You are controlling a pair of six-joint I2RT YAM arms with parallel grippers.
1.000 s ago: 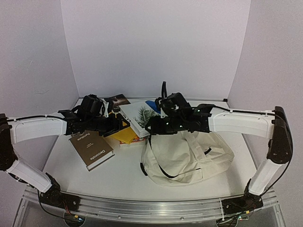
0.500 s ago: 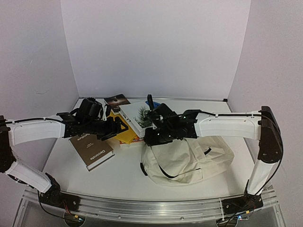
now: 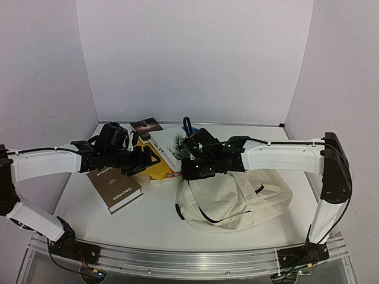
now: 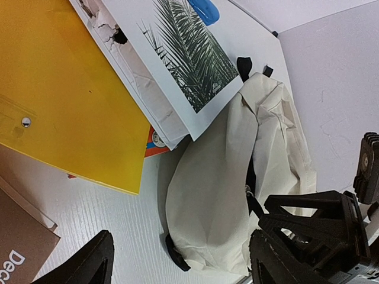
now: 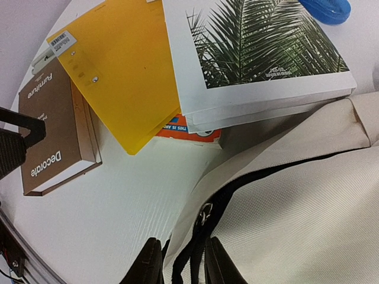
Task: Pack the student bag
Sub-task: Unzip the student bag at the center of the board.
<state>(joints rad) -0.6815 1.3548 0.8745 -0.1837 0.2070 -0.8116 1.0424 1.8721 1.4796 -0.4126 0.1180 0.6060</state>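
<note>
One cream student bag (image 3: 237,198) is lying slumped on the right half of the white tabletop (image 3: 154,219), closer to the near edge than to the far one, with black straps (image 5: 190,245) running off its left end. The right gripper (image 5: 180,265) is hanging over that end, its two fingers standing narrowly apart on either side of the straps; whether they are pinching them I cannot tell. Just beside the bag, toward the far edge, a white book with a palm-leaf cover (image 5: 260,47) is lying on top of a small stack, with a yellow folder (image 5: 124,71) and an orange-edged item (image 5: 195,131) showing beneath it. A blue object (image 5: 325,9) is lying beyond the palm book. A brown book titled "Decorate" (image 3: 114,185) is lying just beside the folder, toward the left edge. The left gripper (image 4: 177,260) is hovering near the folder with its jaws spread wide and nothing between them. A dark-covered book (image 3: 146,126) is lying near the far edge.
</note>
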